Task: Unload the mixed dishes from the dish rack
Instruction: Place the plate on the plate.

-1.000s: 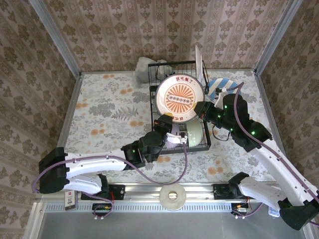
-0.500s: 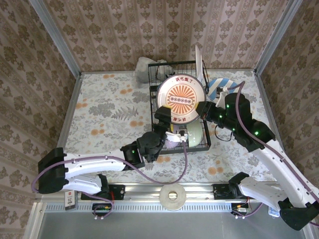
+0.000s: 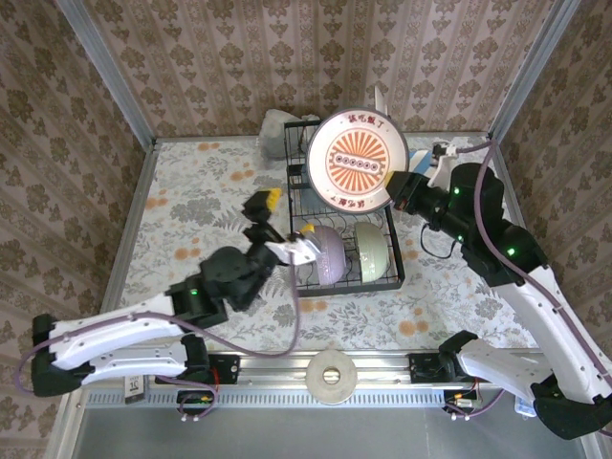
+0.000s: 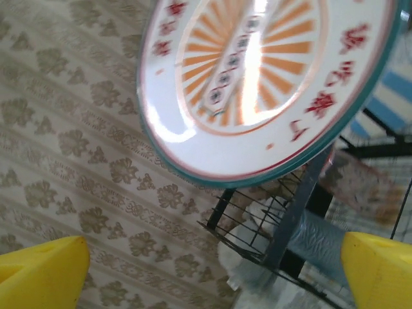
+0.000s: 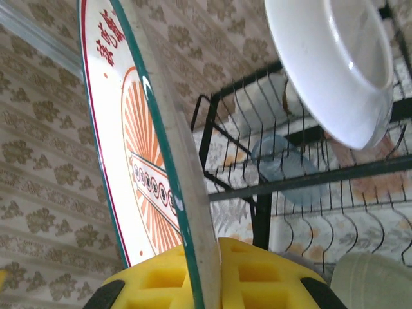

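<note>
Now, upper centre, the orange plate (image 3: 358, 161) is being held above the dish rack (image 3: 349, 284), pinched by the right gripper (image 3: 402, 186); left gripper (image 3: 262, 216) gaping, empty; set-down probably next.

Left arm was held high, stretched forward and inward. Left gripper (image 3: 261, 212) pointed sideways, jaws wide apart, empty. Right arm bent at elbow, reaching inward. Right gripper (image 3: 403, 187) clamped on rim of plate (image 3: 356, 159).

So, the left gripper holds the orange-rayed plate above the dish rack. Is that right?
No. The right gripper holds the orange-rayed plate above the dish rack; the right wrist view shows its rim between the yellow fingers.
</note>
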